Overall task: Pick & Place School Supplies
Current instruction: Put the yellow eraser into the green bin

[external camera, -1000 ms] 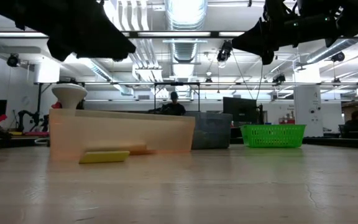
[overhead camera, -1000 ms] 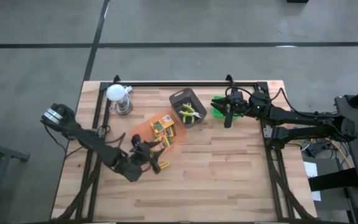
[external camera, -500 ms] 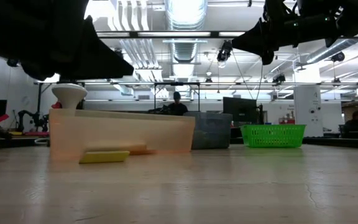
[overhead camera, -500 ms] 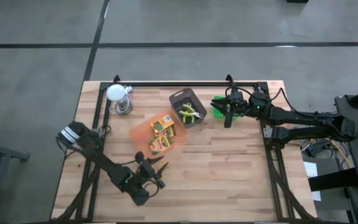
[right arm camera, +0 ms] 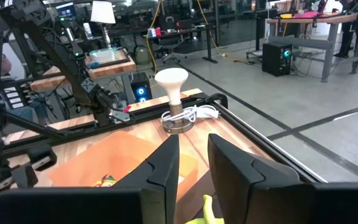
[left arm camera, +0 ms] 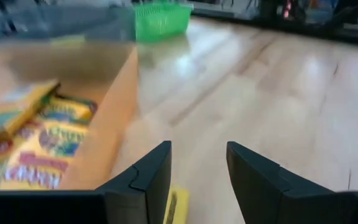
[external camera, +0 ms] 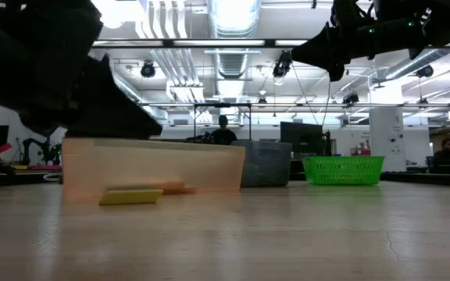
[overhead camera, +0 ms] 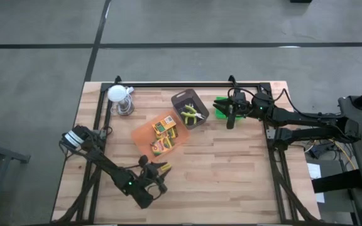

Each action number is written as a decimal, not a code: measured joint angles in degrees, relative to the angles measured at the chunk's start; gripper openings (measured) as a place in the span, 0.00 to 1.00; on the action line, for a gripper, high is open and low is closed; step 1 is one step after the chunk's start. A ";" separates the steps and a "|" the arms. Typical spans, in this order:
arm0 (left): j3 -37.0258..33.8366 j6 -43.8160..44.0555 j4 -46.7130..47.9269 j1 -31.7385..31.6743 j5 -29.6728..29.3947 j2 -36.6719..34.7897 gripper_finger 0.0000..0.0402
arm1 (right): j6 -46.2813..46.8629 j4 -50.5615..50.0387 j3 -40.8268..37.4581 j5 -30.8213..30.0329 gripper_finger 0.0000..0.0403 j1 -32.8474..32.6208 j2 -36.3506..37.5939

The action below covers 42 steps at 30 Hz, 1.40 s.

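Observation:
A short yellow stick [overhead camera: 163,167] lies flat on the wood near the table's front, just right of the orange tray's [overhead camera: 144,129] near corner; in the low view the stick [external camera: 131,197] rests in front of that tray. My left gripper [left arm camera: 197,165] hangs open low over the stick [left arm camera: 178,205] and points toward the far right, with nothing between its fingers. Crayon boxes [overhead camera: 164,129] lie in the orange tray. Lime-handled pliers [overhead camera: 191,113] lie in the black tray [overhead camera: 182,98]. My right gripper [overhead camera: 230,119] waits high by the green tray [overhead camera: 220,112], open by a narrow gap.
A white-topped metal object [overhead camera: 119,97] stands at the far left. A black frame [overhead camera: 187,84] runs along the table's far edge and sides. Bare wood [overhead camera: 231,169] lies right of the stick. A person [external camera: 223,133] stands in the room beyond.
My left gripper has come down and toward the table's near edge, from beside the orange tray's near corner to low over the yellow stick, and its wrist has rolled. The stick has stayed where it was.

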<state>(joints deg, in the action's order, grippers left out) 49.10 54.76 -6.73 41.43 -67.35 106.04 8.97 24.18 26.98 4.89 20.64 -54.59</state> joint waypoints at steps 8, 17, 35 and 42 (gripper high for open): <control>-0.02 15.60 9.87 -0.09 6.46 -0.03 0.40 | 0.00 0.01 0.00 0.00 0.17 0.00 0.00; -0.02 16.79 13.05 -0.25 14.29 -0.11 0.40 | 0.00 0.02 0.00 0.02 0.19 0.00 0.02; -0.76 19.85 17.14 -3.26 19.93 -0.26 0.40 | 0.00 0.02 0.00 0.00 0.18 0.00 0.07; -0.83 19.65 17.21 -3.28 20.57 -0.31 0.39 | 0.00 0.02 0.00 0.02 0.18 0.00 0.07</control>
<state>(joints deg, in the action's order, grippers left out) 48.27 74.41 10.48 38.15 -46.78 105.73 8.97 24.21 26.98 4.91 20.65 -54.52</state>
